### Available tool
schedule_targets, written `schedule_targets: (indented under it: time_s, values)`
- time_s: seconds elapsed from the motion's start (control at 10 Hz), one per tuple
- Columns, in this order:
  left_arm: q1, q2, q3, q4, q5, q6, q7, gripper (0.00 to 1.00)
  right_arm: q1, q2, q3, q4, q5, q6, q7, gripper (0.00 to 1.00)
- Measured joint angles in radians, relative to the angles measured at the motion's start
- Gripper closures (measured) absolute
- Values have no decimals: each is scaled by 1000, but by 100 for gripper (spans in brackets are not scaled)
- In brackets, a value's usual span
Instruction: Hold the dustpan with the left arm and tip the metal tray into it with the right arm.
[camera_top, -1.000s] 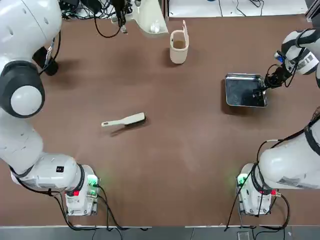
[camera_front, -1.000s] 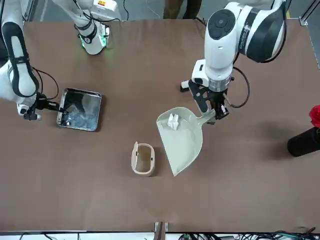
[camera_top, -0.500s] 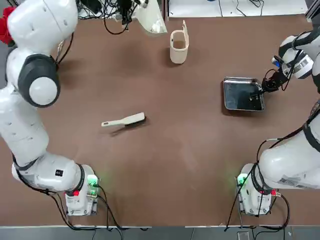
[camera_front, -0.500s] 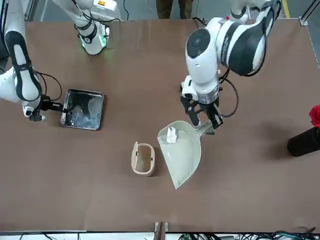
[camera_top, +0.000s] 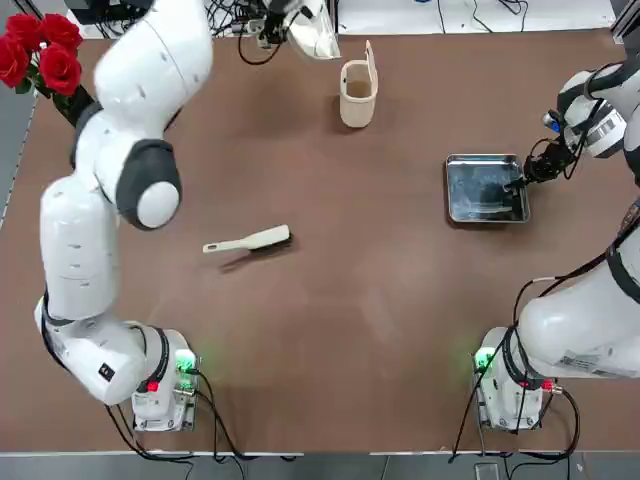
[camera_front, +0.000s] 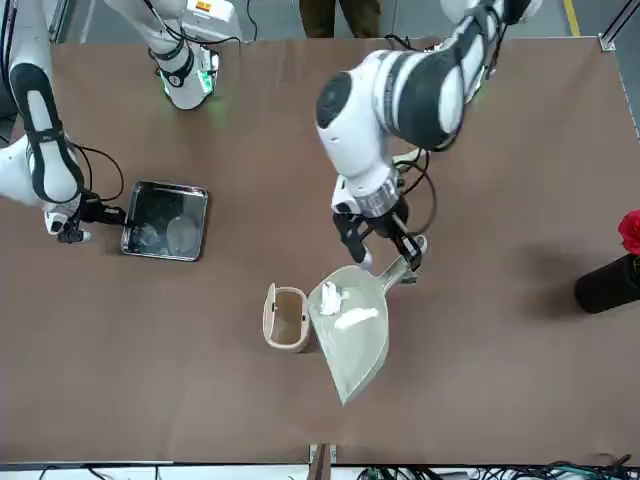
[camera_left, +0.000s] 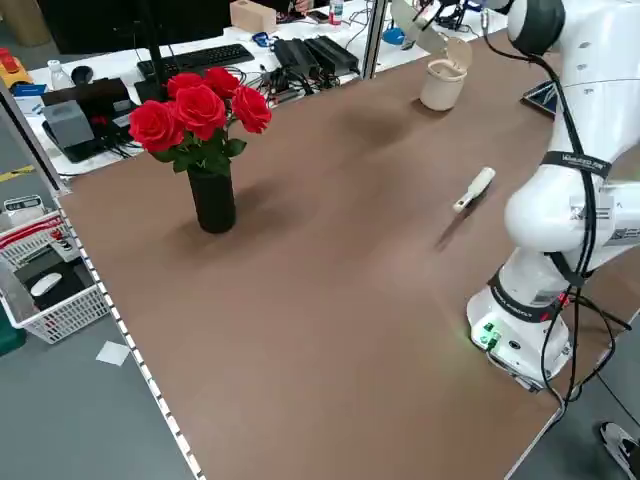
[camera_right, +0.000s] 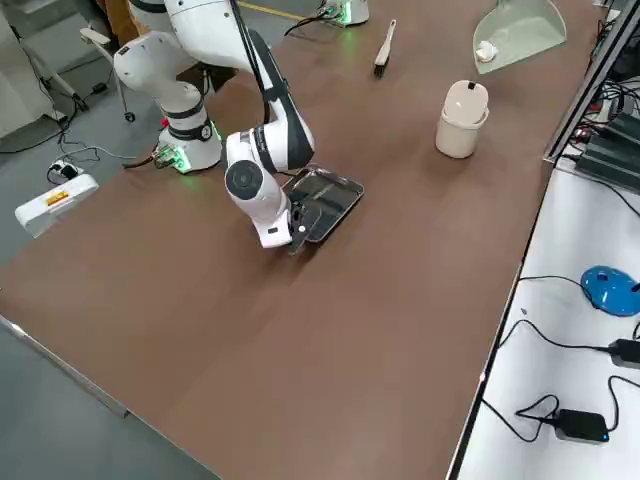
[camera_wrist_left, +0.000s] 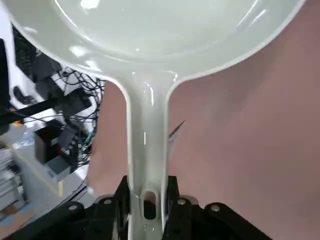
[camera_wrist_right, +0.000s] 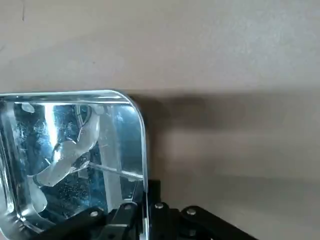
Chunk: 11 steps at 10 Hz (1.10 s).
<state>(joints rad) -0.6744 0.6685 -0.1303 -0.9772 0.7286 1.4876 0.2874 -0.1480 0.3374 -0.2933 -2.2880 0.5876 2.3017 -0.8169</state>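
L gripper (camera_front: 385, 262) clamps dustpan (camera_front: 352, 325) handle, R gripper (camera_front: 100, 213) pinches metal tray (camera_front: 165, 221) rim.
Dustpan up by table's far edge near cup holder (camera_front: 286, 318); tray flat on table, R side.

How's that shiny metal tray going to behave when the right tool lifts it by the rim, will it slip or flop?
The metal tray looks stiff, so it probably won't flop. Its polished rim may be slippery, and the right tool pinches only one edge, so it could swing or twist downward when raised. It looks thin and shallow, so likely light; whatever sits inside would slide out readily.
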Motion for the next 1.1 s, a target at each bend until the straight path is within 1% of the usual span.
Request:
schedule_targets:
  time_s: [0.1,0.3,0.5,0.7,0.8,0.9,1.0,1.1]
  values:
    - [-48,15,39,16,4,-5,-1,67,3,3,1,0,13,4,-12,93]
    - [-88,23,85,26,15,-8,-1,67,7,8,1,0,26,7,-20,93]
    - [-128,28,136,28,27,-8,3,67,8,10,1,0,44,7,-22,91]
    - [-166,29,162,28,40,-24,13,67,11,10,2,2,59,7,-24,81]
    - [-182,30,164,28,66,-26,14,67,12,10,2,3,59,7,-25,77]
    - [-199,34,165,29,92,-26,15,67,12,10,2,5,60,6,-26,76]
    - [-216,42,168,29,122,-27,15,67,13,9,3,10,60,6,-27,71]
    - [-228,53,170,29,156,-27,15,67,14,5,3,24,61,-1,-27,57]
